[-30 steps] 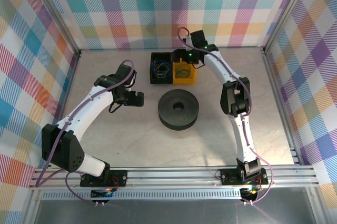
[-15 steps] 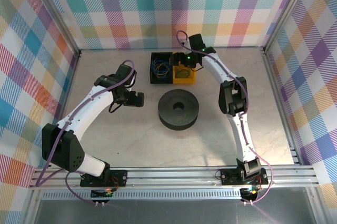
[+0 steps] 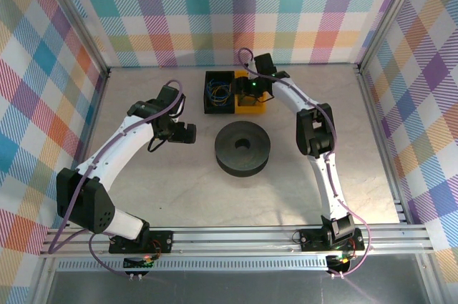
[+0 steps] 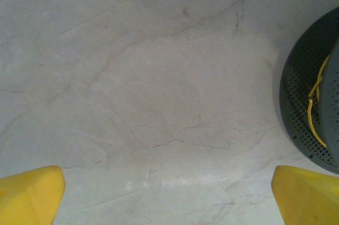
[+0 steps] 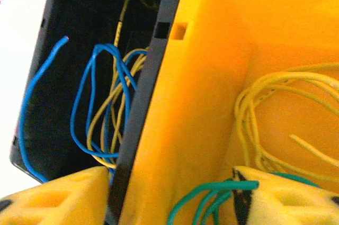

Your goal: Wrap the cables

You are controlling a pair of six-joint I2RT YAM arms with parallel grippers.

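My right gripper (image 3: 247,90) (image 5: 169,204) is open and hangs over the wall between the black bin (image 5: 153,77) and the yellow bin (image 5: 212,50). One of its fingertips (image 5: 58,196) is on the black bin's side; the other is inside the yellow bin. Teal-green cable loops (image 5: 212,196) lie between the fingers, with an end against the right pad. A yellow-green coil (image 5: 265,119) rests in the yellow bin, and blue and yellow cables (image 5: 95,103) sit in the black bin. My left gripper (image 3: 187,134) (image 4: 167,204) is open above bare table, left of the spool.
The wide black spool (image 3: 244,148) (image 4: 312,87) stands mid-table in front of the bins, with a thin yellow wire (image 4: 315,103) on its perforated flange. The black bin (image 3: 219,91) and yellow bin (image 3: 252,104) sit side by side near the back wall.
My right gripper has moved down and toward the front from the back end of the divider between the bins. The left arm has stayed still.
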